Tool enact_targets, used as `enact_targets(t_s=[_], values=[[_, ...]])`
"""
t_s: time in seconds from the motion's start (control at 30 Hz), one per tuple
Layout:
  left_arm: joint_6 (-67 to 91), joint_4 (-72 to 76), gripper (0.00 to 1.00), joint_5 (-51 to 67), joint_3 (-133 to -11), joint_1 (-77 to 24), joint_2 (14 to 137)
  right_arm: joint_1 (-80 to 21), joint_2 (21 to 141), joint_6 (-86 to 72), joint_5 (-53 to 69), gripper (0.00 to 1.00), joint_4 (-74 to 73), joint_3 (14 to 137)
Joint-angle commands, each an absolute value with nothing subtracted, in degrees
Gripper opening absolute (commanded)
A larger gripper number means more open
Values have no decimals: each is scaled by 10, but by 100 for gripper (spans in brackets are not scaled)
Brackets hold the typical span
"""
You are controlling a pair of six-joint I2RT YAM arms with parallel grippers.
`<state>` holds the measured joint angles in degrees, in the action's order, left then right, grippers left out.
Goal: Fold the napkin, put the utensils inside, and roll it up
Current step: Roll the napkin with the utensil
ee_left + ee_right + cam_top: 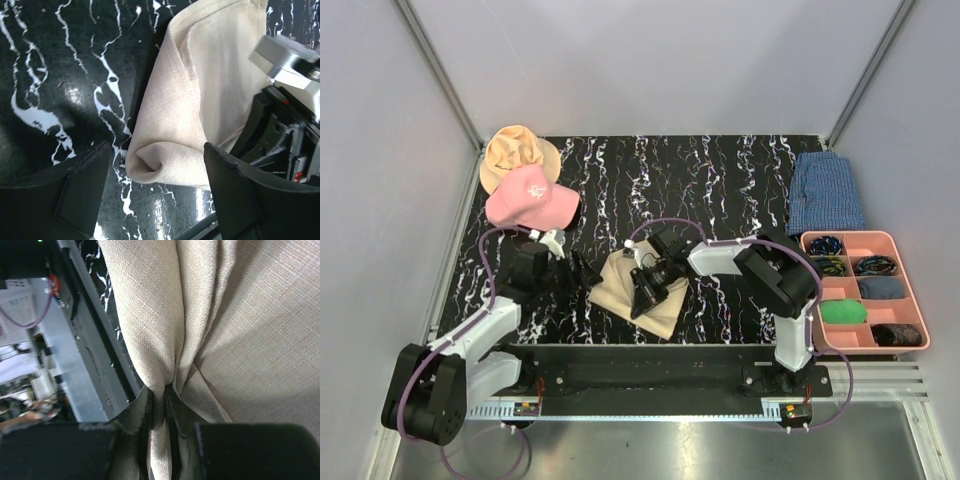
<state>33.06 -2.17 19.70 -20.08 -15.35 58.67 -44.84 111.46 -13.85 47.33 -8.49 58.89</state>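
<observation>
From the top view, the napkin (616, 285) lies bunched on the black marbled desk (720, 180), near its front edge and about midway between the two arms. The right arm (720, 255) reaches over the napkin, its jaws down on the cloth. The left arm (525, 270) has its jaws just beside the napkin's left edge. A pink cap (532, 198) rests against a tan hat (515, 150) at the back left. A blue checked cloth (827, 192) lies at the back right, with a pink compartment tray (910, 300) in front of it.

In the left wrist view, the left jaws stand wide open. A rounded, folded end of the napkin (200, 90) sits between them, held by neither.

In the right wrist view, the right jaws are closed on a narrow pleat of the napkin (250, 330), and the cloth fans out beyond them.
</observation>
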Motion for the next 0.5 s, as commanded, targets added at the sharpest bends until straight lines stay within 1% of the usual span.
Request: enact_targets(t_s=[0.0,0.23,0.37,0.47], values=[[330,51,76,220,-196,-163,609,-426,1155,-146,525,1,-92,609],[330,77,64,231,-204,-170,655,-402,1201,-156,571,2,-91,628],[335,96,59,243,-203,-174,672,-393,1219,-158,585,2,-92,638],[343,117,51,258,-196,-178,686,-388,1228,-159,589,2,-92,642]])
